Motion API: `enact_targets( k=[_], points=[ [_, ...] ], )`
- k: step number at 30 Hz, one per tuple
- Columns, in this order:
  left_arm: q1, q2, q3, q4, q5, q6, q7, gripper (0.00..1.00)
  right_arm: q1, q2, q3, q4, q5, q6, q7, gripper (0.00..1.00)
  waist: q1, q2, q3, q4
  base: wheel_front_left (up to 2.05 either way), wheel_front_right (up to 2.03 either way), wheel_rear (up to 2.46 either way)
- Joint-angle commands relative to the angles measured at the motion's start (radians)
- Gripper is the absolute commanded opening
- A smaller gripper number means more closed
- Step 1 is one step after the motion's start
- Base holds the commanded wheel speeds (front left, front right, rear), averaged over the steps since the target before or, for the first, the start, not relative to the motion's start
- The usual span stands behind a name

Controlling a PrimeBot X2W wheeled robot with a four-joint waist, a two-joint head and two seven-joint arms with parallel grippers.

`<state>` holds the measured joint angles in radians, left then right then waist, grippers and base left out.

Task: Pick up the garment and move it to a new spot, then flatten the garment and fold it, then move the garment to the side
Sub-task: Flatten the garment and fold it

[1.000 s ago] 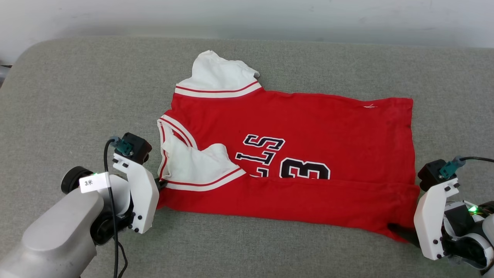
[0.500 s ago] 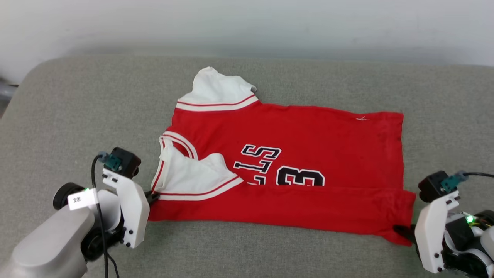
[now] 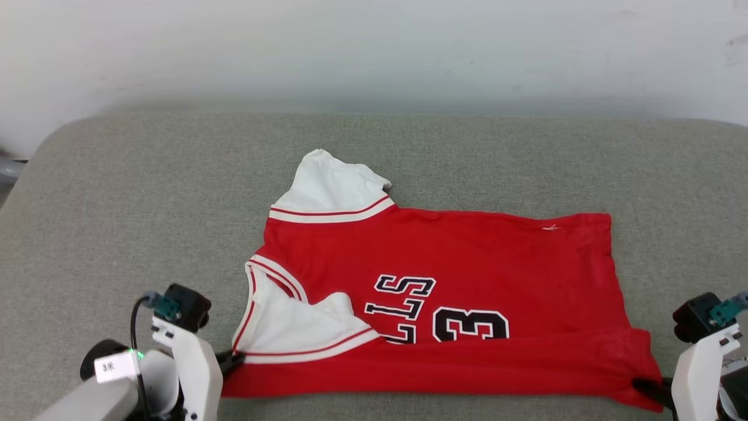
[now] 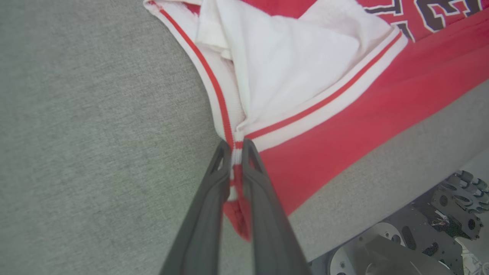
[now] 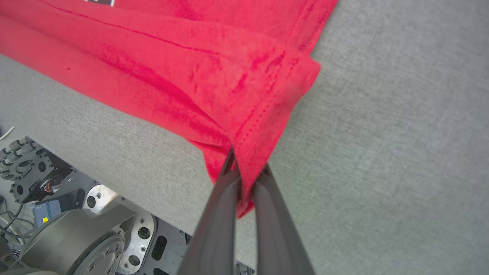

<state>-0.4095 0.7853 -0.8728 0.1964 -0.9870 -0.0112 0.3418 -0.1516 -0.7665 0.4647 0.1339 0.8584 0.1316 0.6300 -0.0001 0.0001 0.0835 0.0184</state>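
- The garment lies front-up across the grey cushion, neck toward the robot's left and hem toward its right.
- Its near long edge is turned over onto the front in a red band that hides the lower part of the lettering. One white sleeve is tucked in on the front, and the far sleeve sticks out past the far edge.
- The left gripper is clamped on the near shoulder corner. The left wrist view shows its fingers pinching the striped trim and the red cloth.
- The right gripper is clamped on the near hem corner. In the right wrist view, cloth bunches between its fingers.
- The fold seems to be the step in hand, with the first lengthwise fold laid and both its ends held.
- The next move likely calls for both arms working level so the band stays straight, then bringing in the far side and its loose sleeve.
- Uneven pull could skew or wrinkle the fold.
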Motion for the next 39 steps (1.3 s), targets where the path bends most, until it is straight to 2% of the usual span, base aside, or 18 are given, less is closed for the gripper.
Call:
enact_targets(
  k=[1, 10, 11, 12, 13, 22, 27, 30, 35, 39],
  points=[
    [0.022, 0.009, -0.002, -0.001, -0.002, 0.011, -0.004, 0.00, 0.016, -0.007, -0.011, 0.005, -0.001, -0.002, 0.010, 0.00, 0.0001, -0.0001, 0.004, 0.000, 0.00, 0.00, 0.00],
    [0.063, -0.032, -0.032, 0.053, -0.007, 0.018, -0.009, 0.00, 0.027, 0.070, -0.021, 0.092, -0.049, -0.002, 0.022, 0.00, 0.0001, -0.0001, 0.026, 0.003, 0.00, 0.00, 0.00],
    [0.062, -0.037, -0.032, 0.062, -0.007, 0.017, -0.013, 0.00, 0.027, 0.080, -0.023, 0.101, -0.056, -0.002, 0.013, 0.05, 0.0001, -0.0001, 0.026, 0.005, 0.00, 0.00, 0.00],
    [0.060, -0.046, -0.026, 0.071, -0.010, 0.020, -0.025, 0.35, 0.026, 0.091, -0.029, 0.107, -0.063, -0.002, -0.003, 0.47, 0.0001, -0.0001, 0.026, 0.007, 0.00, 0.00, 0.00],
    [0.055, -0.052, -0.021, 0.077, -0.004, 0.023, -0.040, 1.00, 0.024, 0.100, -0.038, 0.109, -0.068, -0.002, -0.023, 1.00, 0.0001, -0.0001, 0.024, 0.009, 0.00, 0.00, 0.00],
    [-0.015, 0.000, 0.031, 0.035, 0.062, 0.059, -0.139, 1.00, 0.018, 0.149, -0.176, 0.038, -0.168, -0.002, -0.261, 1.00, 0.0001, -0.0001, -0.010, 0.001, 0.00, 0.00, 0.00],
    [-0.114, 0.013, 0.082, 0.018, 0.114, 0.082, -0.200, 1.00, 0.008, 0.240, -0.323, -0.021, -0.286, -0.002, -0.444, 1.00, 0.0001, -0.0001, 0.002, -0.024, 0.00, 0.00, 0.00],
    [-0.186, -0.009, 0.109, 0.038, 0.114, 0.072, -0.215, 1.00, 0.014, 0.311, -0.398, -0.063, -0.354, -0.001, -0.520, 1.00, 0.0001, -0.0001, 0.028, -0.048, 0.00, 0.00, 0.00],
    [-0.340, -0.032, 0.123, 0.111, 0.126, 0.026, -0.170, 1.00, 0.026, 0.403, -0.436, -0.143, -0.436, -0.001, -0.567, 1.00, 0.0001, -0.0001, 0.106, -0.105, 0.00, 0.00, 0.00],
    [-0.460, -0.062, 0.110, 0.171, 0.119, -0.002, -0.055, 1.00, 0.019, 0.444, -0.440, -0.193, -0.471, -0.001, -0.579, 1.00, 0.0001, -0.0001, 0.180, -0.148, 0.00, 0.00, 0.00]
  ],
)
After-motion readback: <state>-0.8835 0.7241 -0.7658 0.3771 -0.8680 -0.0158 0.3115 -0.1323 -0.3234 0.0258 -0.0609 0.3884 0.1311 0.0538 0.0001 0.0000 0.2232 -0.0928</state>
